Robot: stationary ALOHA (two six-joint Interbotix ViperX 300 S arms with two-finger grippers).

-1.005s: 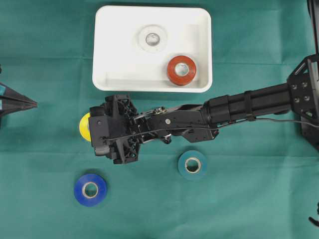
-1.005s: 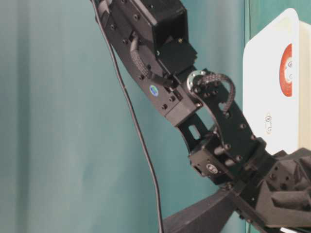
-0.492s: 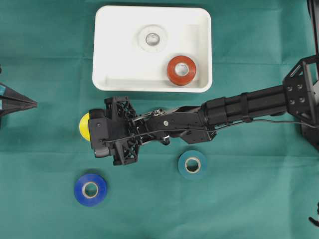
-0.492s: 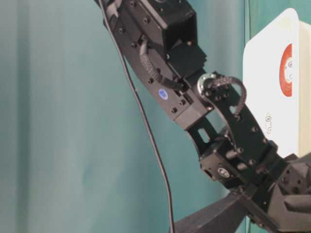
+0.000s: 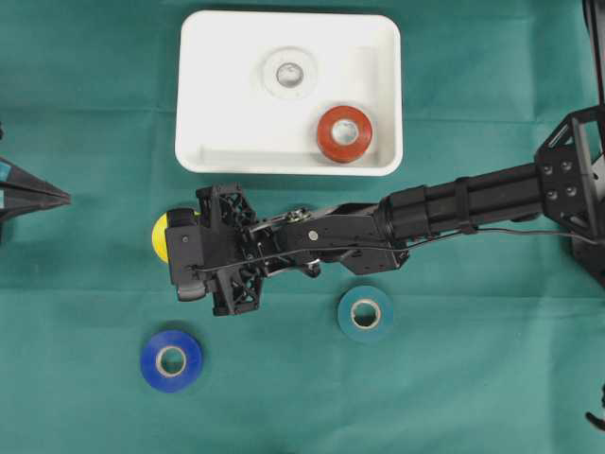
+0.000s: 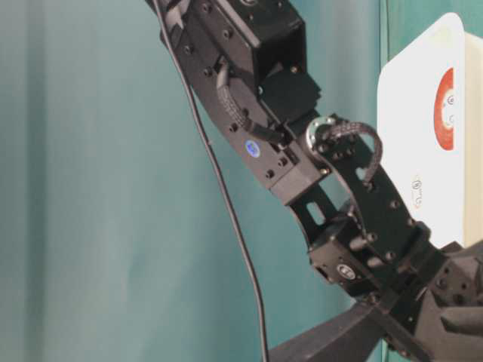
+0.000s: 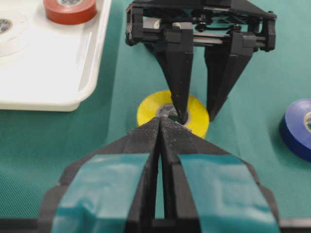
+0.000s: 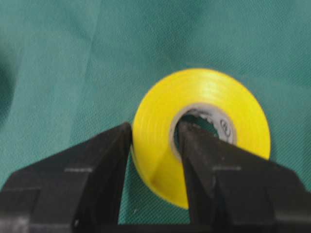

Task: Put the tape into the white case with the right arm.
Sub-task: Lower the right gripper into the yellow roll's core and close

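A yellow tape [image 5: 160,236] roll sits on the green cloth below the white case's [image 5: 222,163] left end. My right gripper [image 5: 180,248], all black, points down onto it and is shut on its wall. One finger is inside the core hole and the other is against the outer side, as seen on the yellow tape [image 8: 204,94] between the right gripper [image 8: 154,131] fingers. From the left wrist view the right gripper [image 7: 197,116] stands on the yellow tape [image 7: 148,109]. My left gripper [image 7: 160,121], with teal marks, is shut and empty at the left gripper [image 5: 64,197] spot by the left edge.
A red roll [image 5: 344,133] and a white roll [image 5: 290,72] lie inside the white case. A blue roll [image 5: 171,360] and a teal roll [image 5: 365,313] lie on the cloth in front of the right arm. The arm's forearm [image 5: 473,203] stretches in from the right.
The right gripper's fingers have closed from wide apart onto the yellow tape's wall. The wrist settled slightly. The left gripper has not moved.
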